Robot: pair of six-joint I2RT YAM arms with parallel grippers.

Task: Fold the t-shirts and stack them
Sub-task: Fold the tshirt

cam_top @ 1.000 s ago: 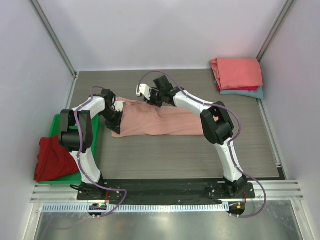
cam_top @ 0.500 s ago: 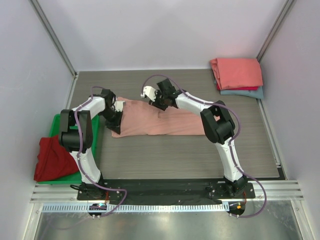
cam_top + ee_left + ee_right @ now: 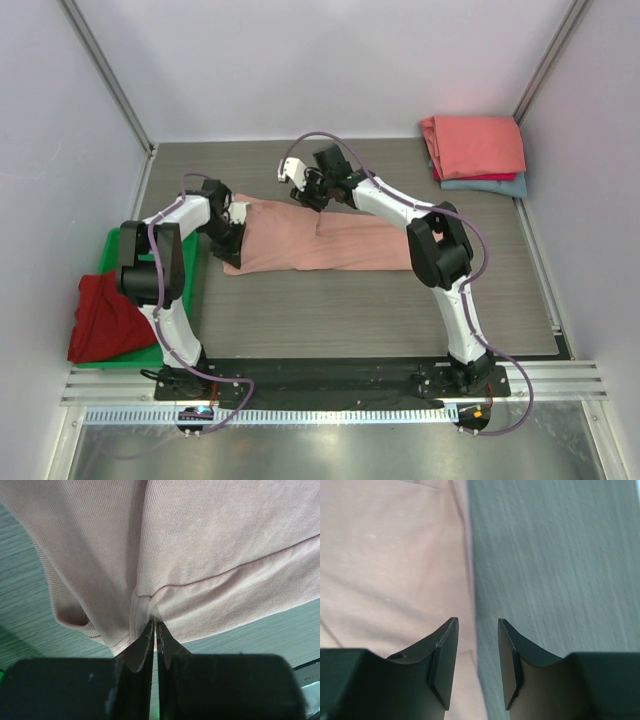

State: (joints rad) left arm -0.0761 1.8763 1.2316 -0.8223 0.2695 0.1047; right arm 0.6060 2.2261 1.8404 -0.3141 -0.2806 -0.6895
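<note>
A dusty-pink t-shirt [image 3: 320, 240] lies folded lengthwise across the middle of the table; its print is hidden. My left gripper [image 3: 232, 232] is shut on the shirt's left end, pinching a fold of pink cloth [image 3: 150, 580] between its fingertips [image 3: 146, 637]. My right gripper [image 3: 300, 180] is open and empty above the shirt's far edge; in the right wrist view that edge [image 3: 395, 555] runs between its fingers [image 3: 447, 655]. A coral-red t-shirt [image 3: 475, 145] lies folded on a blue-grey one [image 3: 490, 186] at the back right. A dark red t-shirt [image 3: 105, 318] lies crumpled at the left.
A green plastic tray [image 3: 113, 245] sits at the table's left edge under the dark red shirt. Grey walls and metal posts close in the back and sides. A metal rail runs along the near edge by the arm bases.
My right gripper has lifted off the shirt's far edge and moved back and slightly left, open. The shirt's far edge now lies flatter. My left gripper has stayed shut on the left end.
</note>
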